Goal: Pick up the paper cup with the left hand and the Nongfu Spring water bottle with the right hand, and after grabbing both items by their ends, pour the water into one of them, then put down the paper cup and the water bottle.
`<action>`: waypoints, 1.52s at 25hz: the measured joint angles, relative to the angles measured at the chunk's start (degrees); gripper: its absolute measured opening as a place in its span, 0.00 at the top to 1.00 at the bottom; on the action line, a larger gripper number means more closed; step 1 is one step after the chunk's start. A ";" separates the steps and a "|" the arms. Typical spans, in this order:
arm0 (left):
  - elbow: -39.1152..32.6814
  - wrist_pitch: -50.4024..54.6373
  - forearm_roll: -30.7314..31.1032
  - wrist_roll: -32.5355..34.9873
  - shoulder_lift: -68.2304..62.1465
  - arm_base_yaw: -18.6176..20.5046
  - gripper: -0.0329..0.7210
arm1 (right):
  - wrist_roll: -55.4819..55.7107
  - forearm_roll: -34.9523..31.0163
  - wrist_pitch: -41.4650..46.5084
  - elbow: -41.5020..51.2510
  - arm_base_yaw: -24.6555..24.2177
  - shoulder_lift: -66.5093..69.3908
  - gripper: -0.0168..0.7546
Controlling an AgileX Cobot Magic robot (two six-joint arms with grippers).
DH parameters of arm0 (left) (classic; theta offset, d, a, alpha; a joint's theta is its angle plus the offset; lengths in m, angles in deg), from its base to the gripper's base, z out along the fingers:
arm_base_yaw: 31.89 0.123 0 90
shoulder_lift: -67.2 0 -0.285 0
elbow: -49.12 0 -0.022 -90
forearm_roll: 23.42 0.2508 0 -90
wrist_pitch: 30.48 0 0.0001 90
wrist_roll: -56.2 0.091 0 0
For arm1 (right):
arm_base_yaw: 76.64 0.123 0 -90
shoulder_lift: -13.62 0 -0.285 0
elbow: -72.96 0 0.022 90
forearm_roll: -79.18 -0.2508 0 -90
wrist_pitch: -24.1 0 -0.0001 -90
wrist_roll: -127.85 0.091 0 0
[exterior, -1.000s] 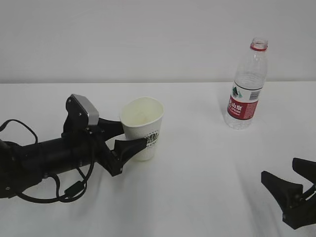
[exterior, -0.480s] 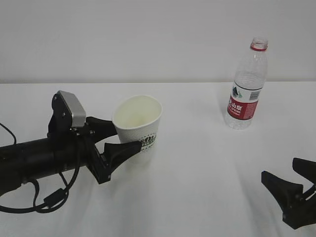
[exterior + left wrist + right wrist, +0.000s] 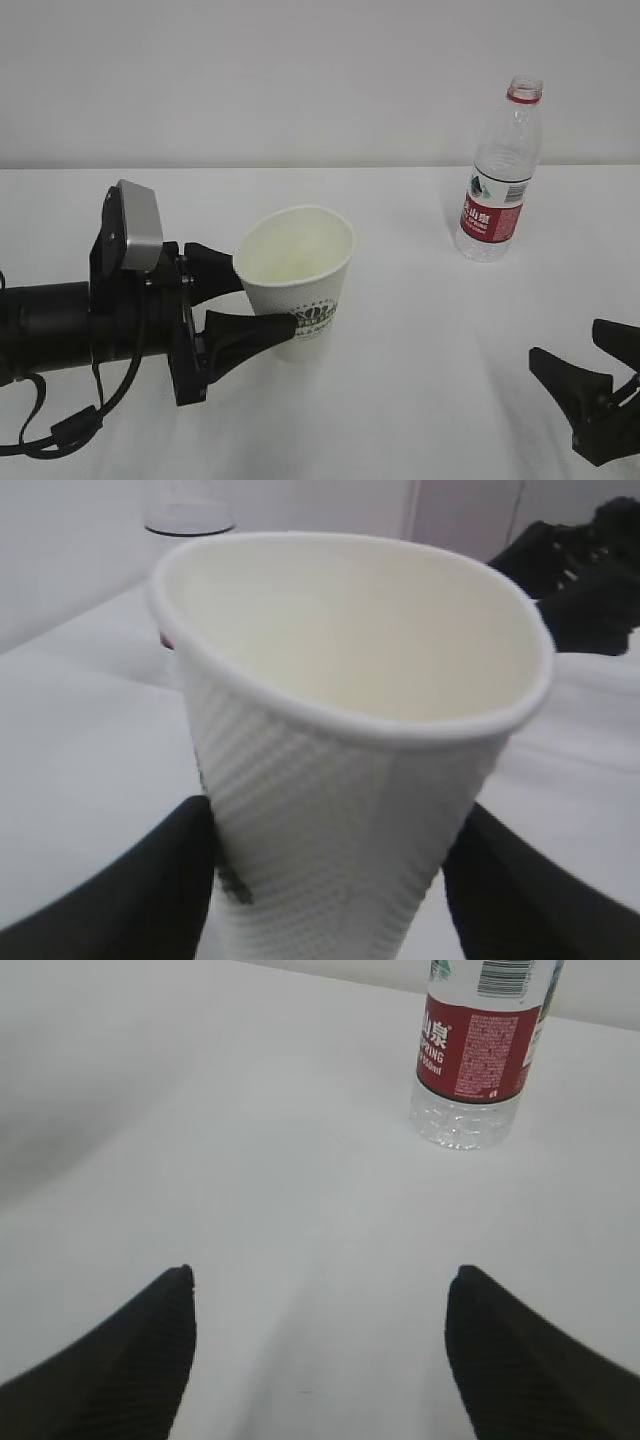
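Observation:
The white paper cup point(image 3: 300, 270) is gripped low on its textured wall by my left gripper point(image 3: 265, 295), one black jaw on each side. The cup leans a little and its cream inside looks empty. In the left wrist view the paper cup point(image 3: 350, 780) fills the frame, and the left gripper point(image 3: 335, 815) presses against it from both sides. The capless Nongfu Spring water bottle point(image 3: 497, 180) stands upright at the back right. My right gripper point(image 3: 567, 345) stands open low at the right, well short of the bottle point(image 3: 478, 1050), and this gripper point(image 3: 323, 1275) holds nothing. I cannot make out any water.
The white table point(image 3: 400, 400) runs back to a plain pale wall. The left arm's black cable point(image 3: 70, 425) loops over the table at the lower left. The right arm's dark body point(image 3: 585, 570) shows at the top right of the left wrist view.
My left gripper has moved with the cup in its grip, first left, then nearer the camera; the cup looks bigger and more tilted. The right gripper and the bottle have stayed put.

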 joint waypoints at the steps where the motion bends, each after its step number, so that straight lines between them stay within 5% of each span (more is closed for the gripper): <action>1: 0.00 0.00 1.36 -0.27 0.00 0.00 0.29 | 0.00 -0.13 0.00 0.00 0.00 0.00 0.22; 10: 0.00 0.00 9.20 -1.73 0.00 0.00 0.29 | -0.09 -1.49 0.00 0.00 0.00 0.00 0.22; 22: 0.00 -0.04 11.05 -2.84 2.07 0.00 0.29 | -0.13 -3.04 0.00 0.00 0.00 0.00 0.22; 38: -0.13 -0.26 15.36 -14.54 13.39 0.00 0.29 | -0.13 -3.16 0.00 -1.88 0.00 0.00 0.22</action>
